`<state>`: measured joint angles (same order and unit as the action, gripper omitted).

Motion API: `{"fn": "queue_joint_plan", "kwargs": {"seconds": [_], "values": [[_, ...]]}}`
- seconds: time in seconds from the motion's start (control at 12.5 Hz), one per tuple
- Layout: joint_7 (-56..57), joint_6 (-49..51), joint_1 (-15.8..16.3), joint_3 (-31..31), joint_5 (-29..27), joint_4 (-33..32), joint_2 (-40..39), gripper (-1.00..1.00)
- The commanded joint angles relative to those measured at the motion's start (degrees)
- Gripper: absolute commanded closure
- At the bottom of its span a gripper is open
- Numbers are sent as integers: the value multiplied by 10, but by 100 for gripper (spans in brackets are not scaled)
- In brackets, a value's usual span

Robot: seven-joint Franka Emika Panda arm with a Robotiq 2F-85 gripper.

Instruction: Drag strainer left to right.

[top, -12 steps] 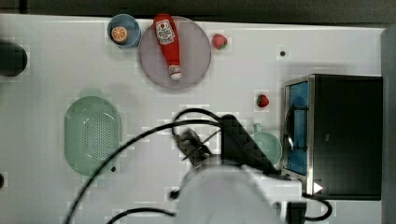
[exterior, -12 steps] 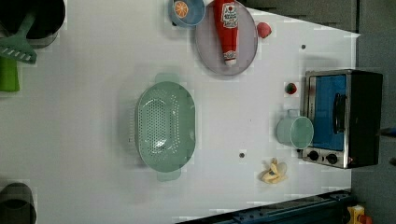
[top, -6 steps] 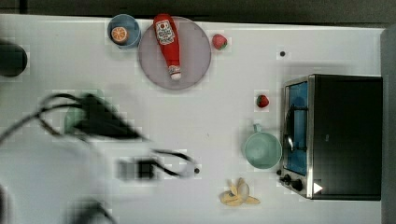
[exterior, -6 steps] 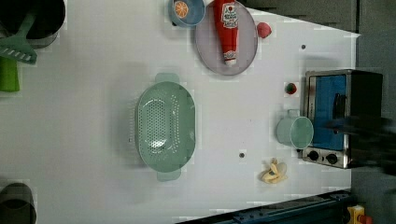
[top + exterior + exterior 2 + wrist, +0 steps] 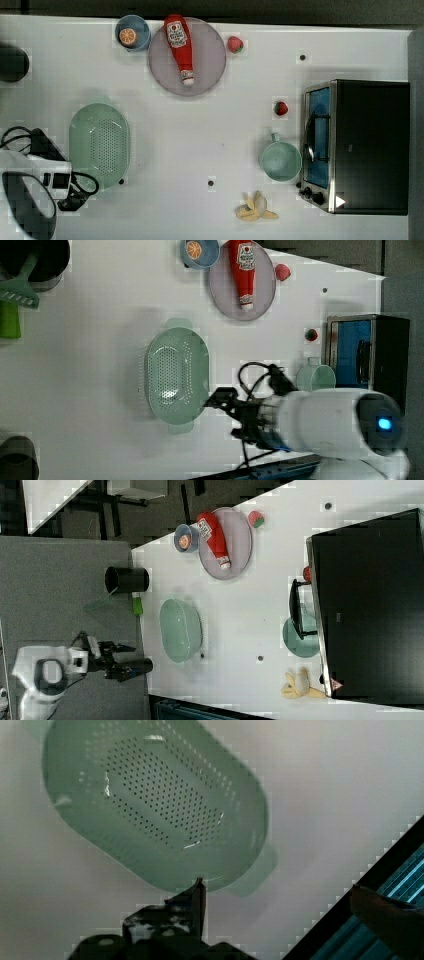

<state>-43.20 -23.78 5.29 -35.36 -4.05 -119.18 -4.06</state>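
Strainer (image 5: pixel 99 146) | upright, long axis up-down in the top view | gripper (image 5: pixel 216 399) spread apart, holding nothing

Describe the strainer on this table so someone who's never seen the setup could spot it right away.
Start at the black toaster oven on the top view's right, then cross the white table to the top view's left. The strainer lies there alone, below the grey plate that holds the ketchup bottle. It is a pale mint oval with a dotted bottom and end tabs, larger than the round mint cup beside the oven.
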Motion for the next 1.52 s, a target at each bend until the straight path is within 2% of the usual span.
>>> {"fn": "queue_joint_plan", "kwargs": {"seconds": [0.08, 0.4, 0.8, 1.2, 1.52], "values": [[-228, -63, -28, -3, 23, 9, -26, -100], [-366, -151, -26, -2, 54, -8, -123, -100], [-370, -265, -25, 11, 102, -21, -227, -100], [-370, -331, -15, 46, 133, -53, -261, -100], [-369, -375, -10, 76, 136, -72, -268, -100]]}}
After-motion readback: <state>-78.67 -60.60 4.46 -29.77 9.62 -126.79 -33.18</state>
